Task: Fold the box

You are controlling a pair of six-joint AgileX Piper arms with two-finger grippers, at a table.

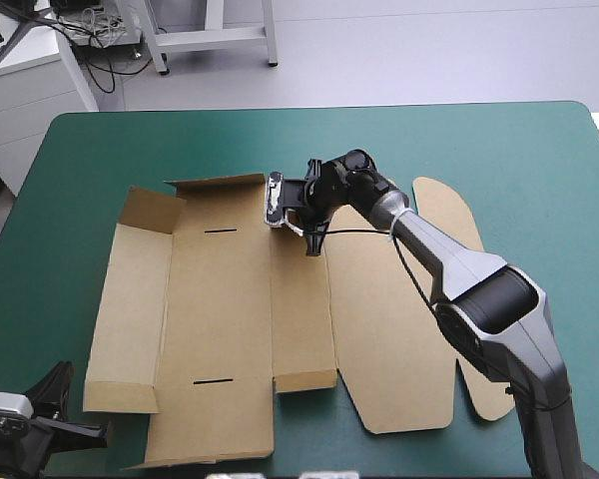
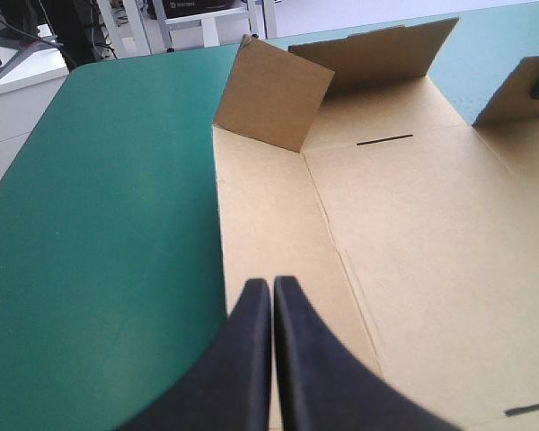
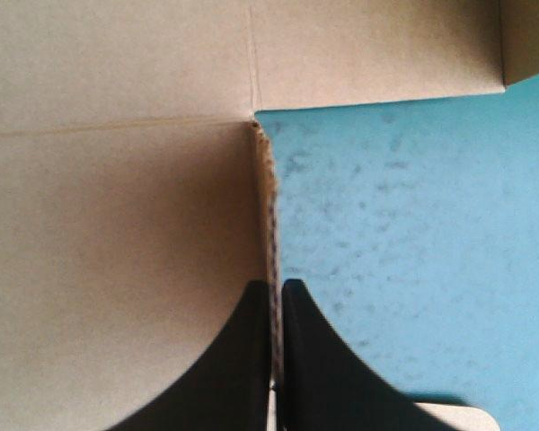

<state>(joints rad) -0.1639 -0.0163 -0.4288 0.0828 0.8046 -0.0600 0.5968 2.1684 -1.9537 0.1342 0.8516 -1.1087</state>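
The table [image 1: 539, 160] is the largest thing, a broad top with rounded corners under a smooth teal-green cover. The one box [image 1: 220, 319] takes up the middle of it, reaching toward the left edge and nearly to the near edge. It is a cut sheet of matte brown corrugated board, scored with straight creases into long panels, and most of it lies flat and open.

Toward the right edge of the table, the sheet ends in two rounded flaps [image 1: 449, 210]. On its far left corner, a square flap [image 2: 274, 94] stands upright. Beside that, a longer flap [image 2: 377, 49] along the far edge is tilted up.

The right gripper [image 3: 274, 285] reaches in over the board to the far end of a narrow middle panel. Its two black fingers are closed to a thin slit on the ragged cut edge of the box, where the fluted core of the board shows. Bare teal-green cover lies on one side of that edge and brown board on the other.

The left gripper [image 2: 271, 283] sits by the near left corner of the table. It points along the box's left panel, its fingers pressed together into one pointed arch with nothing between them.

Two thin black slots [image 1: 220, 231] are cut into the wide panel, one toward its far end and one toward its near end.
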